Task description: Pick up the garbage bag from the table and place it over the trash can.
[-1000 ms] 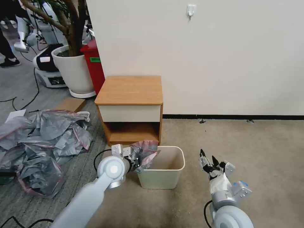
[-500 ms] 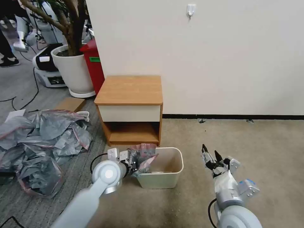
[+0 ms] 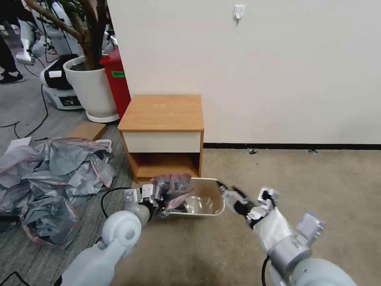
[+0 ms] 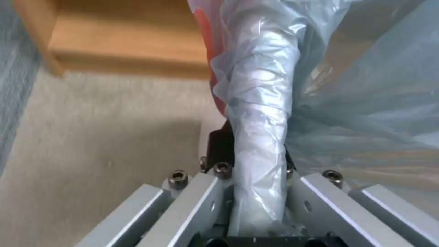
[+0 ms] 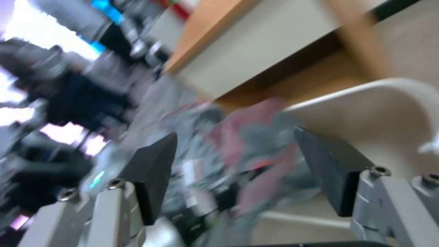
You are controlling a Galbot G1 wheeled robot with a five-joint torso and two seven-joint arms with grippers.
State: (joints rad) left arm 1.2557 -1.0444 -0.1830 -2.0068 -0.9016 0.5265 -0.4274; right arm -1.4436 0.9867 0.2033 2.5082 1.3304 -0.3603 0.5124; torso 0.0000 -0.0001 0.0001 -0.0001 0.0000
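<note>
Nearest, the left gripper [image 3: 160, 200] is clamped on a bunched, twisted fold of the garbage bag [image 3: 174, 186], holding it at the left rim of the trash can [image 3: 217, 202]. In the left wrist view that roll of grey film runs straight between the closed fingers [image 4: 219, 144], with the pink-red band beside it. The right gripper [image 3: 230, 197] hangs at the bin's right rim, its fingers spread wide with nothing between them and pointed towards the bag.

Progress, as judged: the pick-up is done, since the bag is off the table [image 3: 162, 113] and the cabinet top is bare. Part of the film appears to hang inside the bin. The mouth is not opened or stretched over the rim, so the fitting is left to do.

The bin stands on beige carpet directly in front of the cabinet. To the left, on darker striped flooring, lies a heap of grey bags [image 3: 51, 182]. Farther back stand a white plant pot [image 3: 89, 87] and a red bin [image 3: 119, 83]. A plain pale wall with a dark skirting line closes the far side.
</note>
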